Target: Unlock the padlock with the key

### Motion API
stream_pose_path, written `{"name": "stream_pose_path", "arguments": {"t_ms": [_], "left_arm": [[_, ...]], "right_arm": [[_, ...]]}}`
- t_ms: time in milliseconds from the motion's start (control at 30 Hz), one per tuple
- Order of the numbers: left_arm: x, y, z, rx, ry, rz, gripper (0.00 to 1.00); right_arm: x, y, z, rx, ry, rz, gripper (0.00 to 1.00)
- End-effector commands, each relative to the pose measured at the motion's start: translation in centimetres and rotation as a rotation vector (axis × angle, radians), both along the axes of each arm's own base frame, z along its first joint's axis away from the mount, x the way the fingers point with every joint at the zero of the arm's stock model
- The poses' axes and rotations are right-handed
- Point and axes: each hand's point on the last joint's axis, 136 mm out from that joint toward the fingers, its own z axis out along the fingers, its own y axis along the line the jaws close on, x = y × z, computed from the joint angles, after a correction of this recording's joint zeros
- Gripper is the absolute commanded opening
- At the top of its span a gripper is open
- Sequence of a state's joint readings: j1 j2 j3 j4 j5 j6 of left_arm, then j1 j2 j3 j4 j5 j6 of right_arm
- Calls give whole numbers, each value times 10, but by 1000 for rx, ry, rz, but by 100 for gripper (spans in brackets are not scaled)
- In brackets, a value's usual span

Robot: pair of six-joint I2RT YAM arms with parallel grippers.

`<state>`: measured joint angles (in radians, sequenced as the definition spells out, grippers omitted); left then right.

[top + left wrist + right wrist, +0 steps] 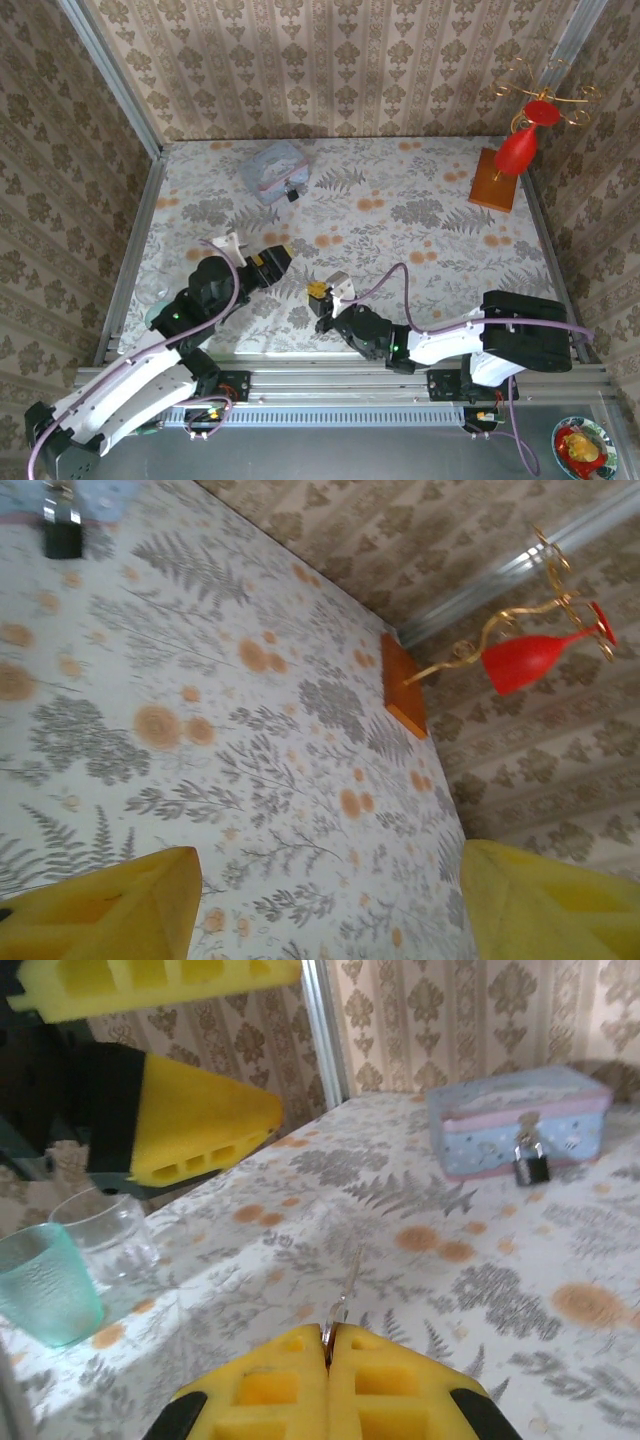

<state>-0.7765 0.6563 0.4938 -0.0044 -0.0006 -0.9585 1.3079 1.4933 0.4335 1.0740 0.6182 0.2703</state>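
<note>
Key (346, 1282), likely stiff but slippery, sat pinched between right fingers (400, 1385); spread left fingers (110, 905) could brace the far padlock's (531, 1166) body.

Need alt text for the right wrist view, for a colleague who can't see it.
The right gripper is shut on a thin key; far right, the small black padlock hangs on the pale blue tin on the flowered table. The left gripper's yellow fingers sit upper left, above two cups.
</note>
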Motion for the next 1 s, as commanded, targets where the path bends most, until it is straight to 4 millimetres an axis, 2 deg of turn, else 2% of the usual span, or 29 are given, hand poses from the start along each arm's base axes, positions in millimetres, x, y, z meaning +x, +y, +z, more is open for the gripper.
{"name": "stream_pose_path", "arguments": {"t_ms": [0, 167, 333, 433, 667, 900, 967], "left_arm": [[-6, -28, 6, -65, -40, -132, 69], [-8, -52, -7, -81, 60, -149, 68], [-16, -64, -1, -145, 58, -168, 62], [-18, -65, 2, -152, 55, -171, 52], [-17, -56, 4, -154, 48, -128, 31], [-16, -57, 11, -144, 38, -129, 9], [-15, -57, 12, -145, 39, -127, 5]], "right_arm": [[-6, 4, 28, 231, 45, 61, 0], [-3, 1, 39, 344, 81, 87, 0], [-1, -7, 59, 430, 97, 106, 0], [1, -10, 63, 454, 106, 110, 0], [6, -11, 58, 474, 158, 104, 0], [10, -11, 50, 459, 198, 97, 0], [9, -14, 58, 476, 193, 98, 0]]}}
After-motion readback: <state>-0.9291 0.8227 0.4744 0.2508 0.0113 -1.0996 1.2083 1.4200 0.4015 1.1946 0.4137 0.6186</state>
